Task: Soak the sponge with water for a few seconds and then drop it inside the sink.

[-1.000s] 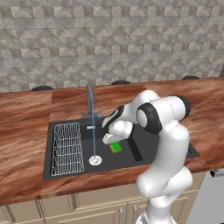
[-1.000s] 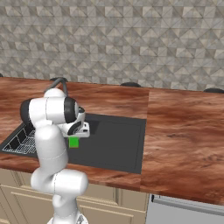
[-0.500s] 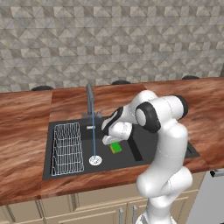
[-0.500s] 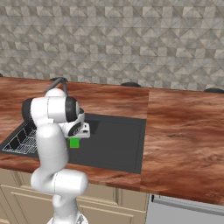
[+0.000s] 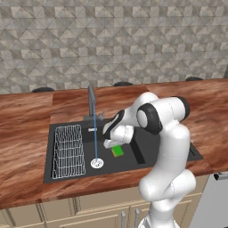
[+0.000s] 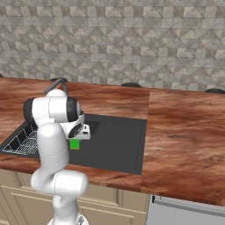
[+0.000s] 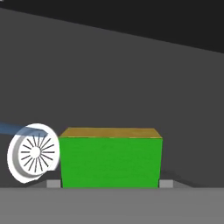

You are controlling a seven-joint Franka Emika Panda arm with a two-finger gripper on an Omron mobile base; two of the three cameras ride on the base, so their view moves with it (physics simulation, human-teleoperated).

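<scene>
The two-finger gripper [image 5: 112, 145] is clamped on the small flat green sponge with its yellow face [image 7: 110, 156], low over the matte black sink [image 5: 147, 136]. The thin pale blue water stream [image 5: 95, 138] falls at the sponge's nine o'clock onto the round silver drain [image 7: 31, 152], so soaking likely needs a sideways shift.

A kitchen is showing here: a black sink [image 5: 147, 153] with a running faucet [image 5: 91, 103] is sitting mid-frame in a wooden countertop [image 5: 26, 129], grey stone-tiled wall [image 5: 111, 40] above, beige cabinet doors [image 5: 89, 216] running along the bottom.
</scene>
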